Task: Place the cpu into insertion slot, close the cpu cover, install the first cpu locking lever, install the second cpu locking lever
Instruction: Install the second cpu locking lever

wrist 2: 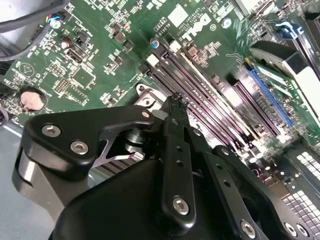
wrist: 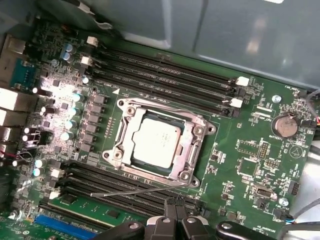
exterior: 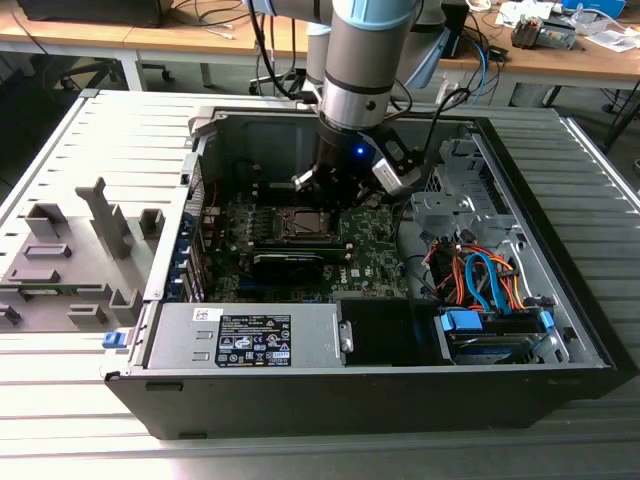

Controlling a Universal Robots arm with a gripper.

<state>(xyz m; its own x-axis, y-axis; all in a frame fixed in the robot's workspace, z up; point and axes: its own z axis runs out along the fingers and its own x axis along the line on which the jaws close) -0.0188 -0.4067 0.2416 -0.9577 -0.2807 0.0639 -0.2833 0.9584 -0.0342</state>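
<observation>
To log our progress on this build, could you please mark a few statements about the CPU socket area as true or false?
1. The cpu sits in the insertion slot. True.
2. The cpu cover stands raised open. False: it lies flat around the cpu.
3. The gripper holds the cpu. False: it hovers apart from the socket, fingers shut.
4. A coin cell battery sits on the motherboard. True.

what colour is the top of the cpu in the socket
Silver-grey metal with a slightly warm tint; the cpu shows best in the first wrist view.
</observation>
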